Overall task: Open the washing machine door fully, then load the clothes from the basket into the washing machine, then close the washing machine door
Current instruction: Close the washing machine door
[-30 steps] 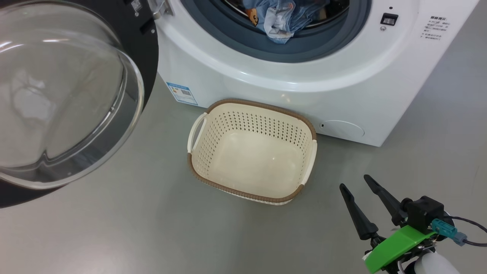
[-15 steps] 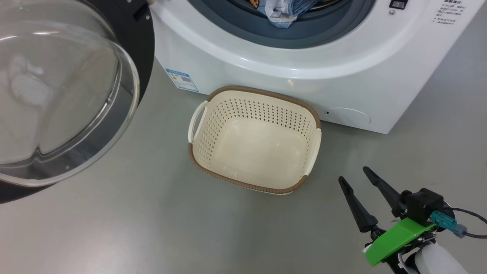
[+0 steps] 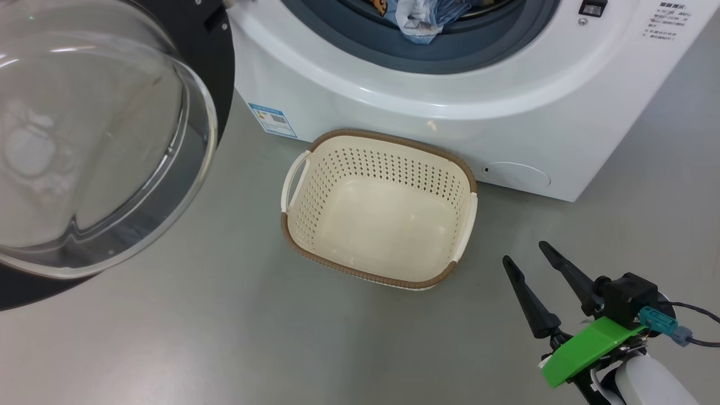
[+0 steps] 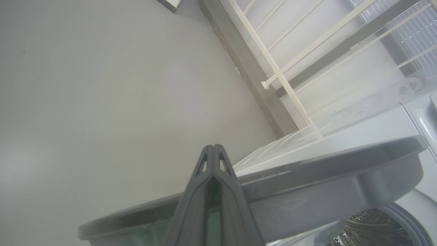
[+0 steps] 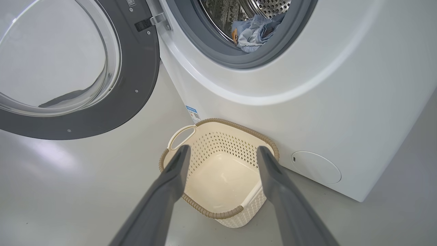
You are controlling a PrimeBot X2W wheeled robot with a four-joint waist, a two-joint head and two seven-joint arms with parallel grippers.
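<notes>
From the head view I have the washing machine door (image 3: 107, 140) swung wide open at the left, its clear glass bowl bulging toward the camera inside the black ring. The washing machine (image 3: 506, 124) stands behind it on the grey floor (image 3: 225, 337), and the clothes (image 3: 419, 19) lie bunched in the mouth of the drum, a light-blue fold hanging onto the grey gasket (image 3: 450, 53). The right wrist view shows the same bundle (image 5: 254, 32) low in the opening, in front of the perforated steel drum (image 5: 273, 5).

The basket (image 3: 365, 275) sits on the floor just in front of the machine, its far rim close under the white front panel, near the small blue label (image 3: 273, 120). Its smooth cream bottom is in plain sight.

My right gripper (image 3: 524, 253) hovers to the right of the basket and apart from it, jaws spread and holding nothing. In its own camera the gripper (image 5: 223, 148) frames the basket (image 5: 239, 128) between its two fingers.

My left gripper (image 4: 212, 152) has its jaws pressed together, with nothing visible between them. It lies across the grey edge of the open door (image 4: 307, 177); I cannot tell whether it touches it.
</notes>
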